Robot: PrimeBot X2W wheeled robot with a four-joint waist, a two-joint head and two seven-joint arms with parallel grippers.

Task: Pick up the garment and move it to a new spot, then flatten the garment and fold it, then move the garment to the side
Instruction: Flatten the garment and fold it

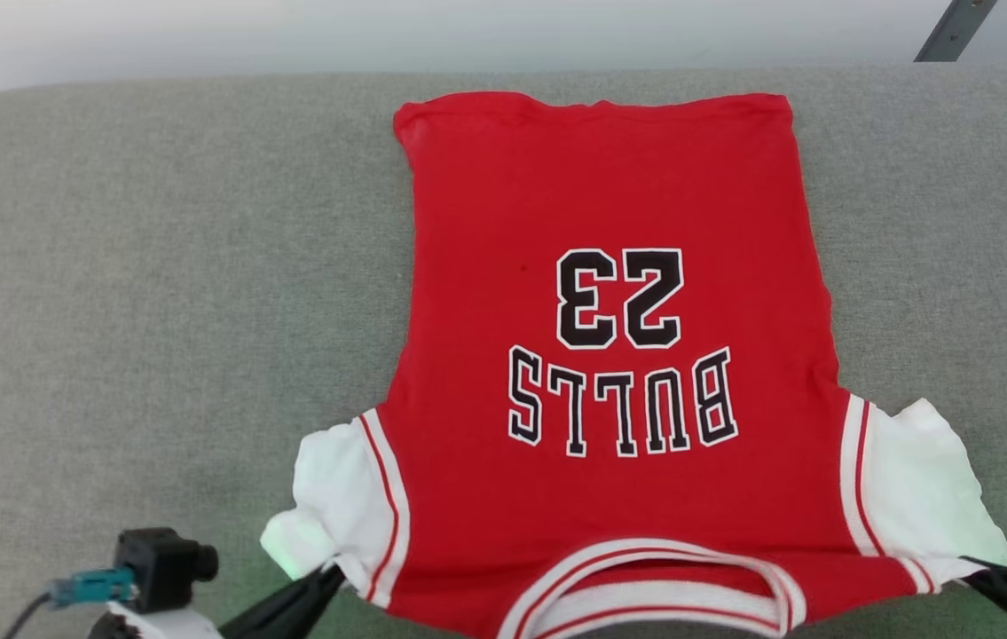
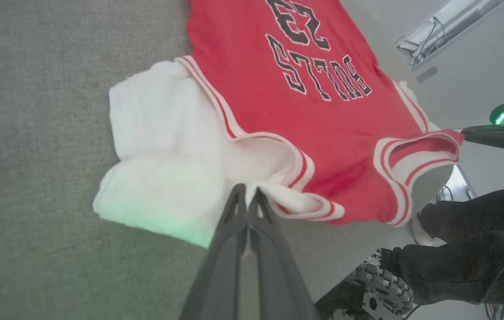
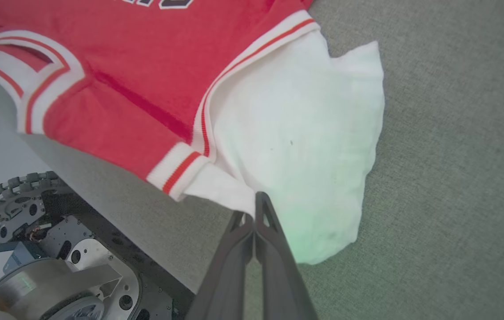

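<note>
a: arm poses?
b: left gripper (image 2: 247, 195) sits low at the near edge of the grey bench (image 1: 113, 266), long fingers pressed together, pinching the shoulder corner beside the white sleeve of the garment (image 1: 609, 195). right gripper (image 3: 255, 202) mirrors it at the other shoulder, clamped on a drawn-out point of white fabric.
a: where's the garment?
b: spread flat on the bench, right of centre in the head view, collar at the near edge, hem on the far side.
a: any writing?
b: "bulls" and "23", black with white outline, upside down from the head view.
</note>
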